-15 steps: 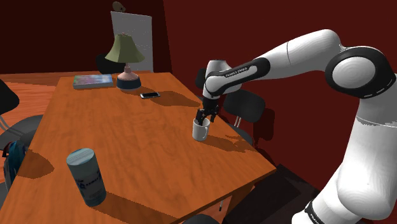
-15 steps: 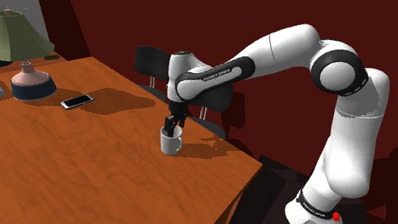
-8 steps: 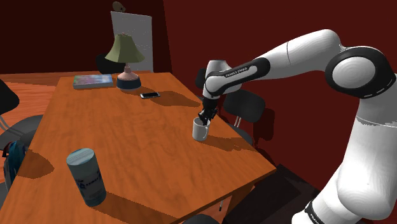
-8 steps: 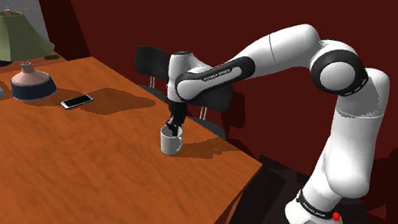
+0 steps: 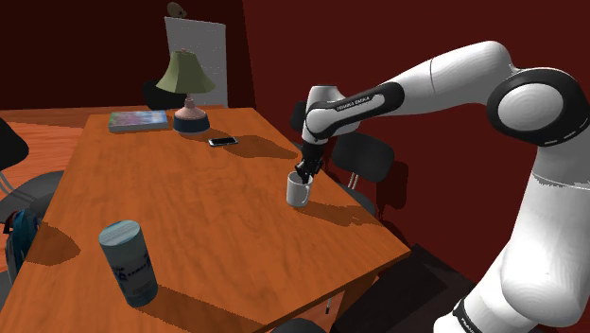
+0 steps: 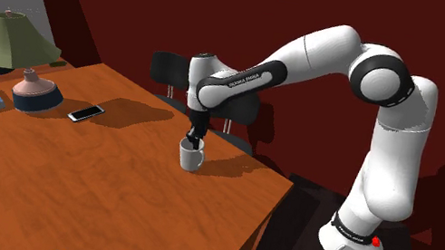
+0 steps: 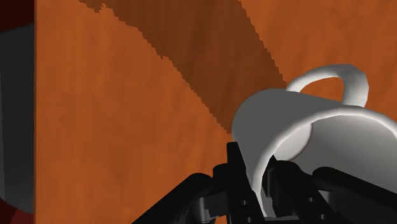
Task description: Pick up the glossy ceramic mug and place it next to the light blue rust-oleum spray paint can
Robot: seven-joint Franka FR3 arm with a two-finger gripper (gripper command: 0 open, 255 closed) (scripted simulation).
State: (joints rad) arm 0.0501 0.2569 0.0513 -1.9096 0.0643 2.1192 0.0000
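The mug is plain white and glossy. It is held upright just above the wooden bench, close to the long edge on the arm's side and about midway along it. The black fingers come down onto its rim from above. In the wrist view they are nearly closed and pinch the mug's wall, one finger outside it and the other inside the cup. The handle loops out on the side away from them.

The blue-grey spray can stands upright near the bench's corner at the shoulder view's lower left, well apart from the mug. At the far end a lamp with an olive shade stands beside a flat book, and a phone lies a little nearer the mug. A dark chair sits just beyond the bench edge behind the arm.
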